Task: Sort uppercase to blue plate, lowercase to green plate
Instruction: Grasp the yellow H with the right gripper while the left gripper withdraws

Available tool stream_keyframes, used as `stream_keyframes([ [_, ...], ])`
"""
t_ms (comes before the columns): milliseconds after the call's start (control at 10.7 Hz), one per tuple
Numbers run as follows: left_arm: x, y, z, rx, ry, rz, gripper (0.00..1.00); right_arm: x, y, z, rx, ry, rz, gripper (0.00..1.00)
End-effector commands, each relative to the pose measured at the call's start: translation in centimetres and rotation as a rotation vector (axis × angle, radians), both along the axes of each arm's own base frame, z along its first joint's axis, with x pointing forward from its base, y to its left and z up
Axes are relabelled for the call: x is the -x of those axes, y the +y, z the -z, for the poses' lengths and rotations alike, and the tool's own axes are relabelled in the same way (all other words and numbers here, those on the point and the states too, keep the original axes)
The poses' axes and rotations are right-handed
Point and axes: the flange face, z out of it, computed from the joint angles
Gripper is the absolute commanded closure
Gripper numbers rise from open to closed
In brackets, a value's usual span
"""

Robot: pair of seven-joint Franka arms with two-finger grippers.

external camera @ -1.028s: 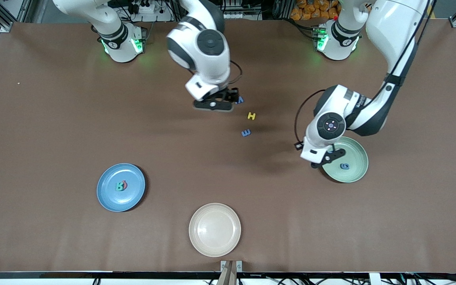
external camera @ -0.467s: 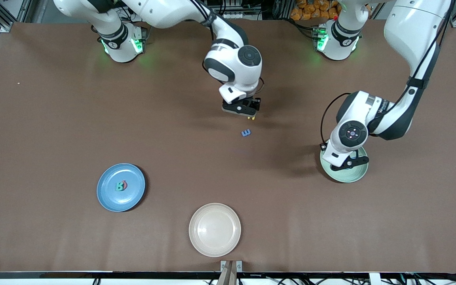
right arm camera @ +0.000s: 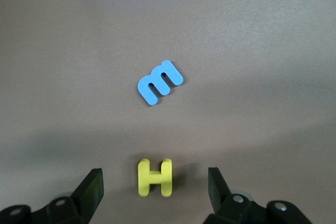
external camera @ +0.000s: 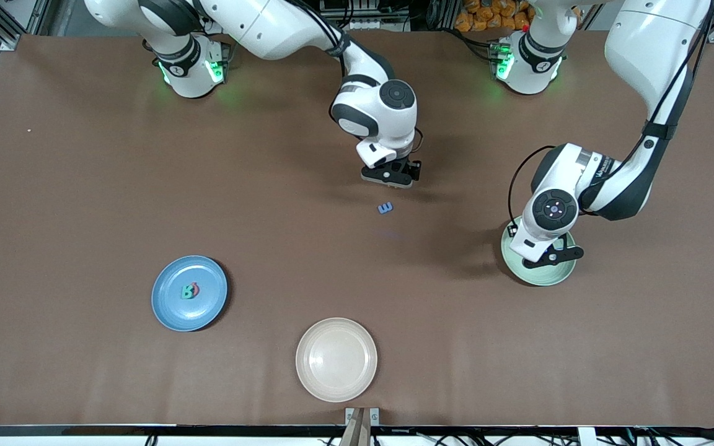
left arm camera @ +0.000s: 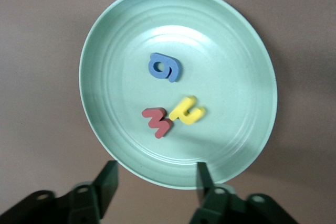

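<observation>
Right gripper (right arm camera: 155,187): low over the middle of the surface (external camera: 84,186); fingers (right arm camera: 90,188) spread wide, holding nothing.
Yellow H (right arm camera: 155,177): flat on the surface, between the two right fingers, touching neither. Hidden under the right gripper (external camera: 392,178) in the front view.
Blue letter (right arm camera: 159,82): an m or E shape, on the surface just ahead of the right fingertips, apart from the yellow H. In the front view it (external camera: 385,208) lies nearer the camera than the right gripper.
Left gripper (left arm camera: 156,182): over the green plate (left arm camera: 110,40), at its rim; fingers (left arm camera: 107,179) apart, nothing between them.
Green plate contents: a rounded blue letter (left arm camera: 164,67), a red letter (left arm camera: 157,120) and a yellow letter (left arm camera: 186,111), ahead of the left fingertips. Red and yellow lie just beside each other, possibly touching; the blue one is apart.
Green plate, front view: (external camera: 558,272) toward the left arm's end, largely covered by the left gripper (external camera: 549,255).
Blue plate (external camera: 168,303): toward the right arm's end, well apart from both grippers; holds a teal letter (external camera: 187,291) and a red letter (external camera: 195,288), touching.
Cream plate (external camera: 336,358): nearest the front camera, nothing in it.
Obstructions: nothing lies between the right fingers and the yellow H.
</observation>
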Motion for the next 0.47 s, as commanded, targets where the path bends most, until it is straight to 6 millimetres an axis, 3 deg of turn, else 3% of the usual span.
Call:
stream_keyframes([
  [0,0.5,0.3,-0.9,-0.023,-0.004,0.026,0.00,-0.2,0.7,0.6,0.005,-0.029,0.005,0.16],
  [374,0.2,-1.0,-2.6,0.009,-0.029,0.015,0.00,0.3,1.0,2.3,-0.014,-0.023,0.015,0.24],
])
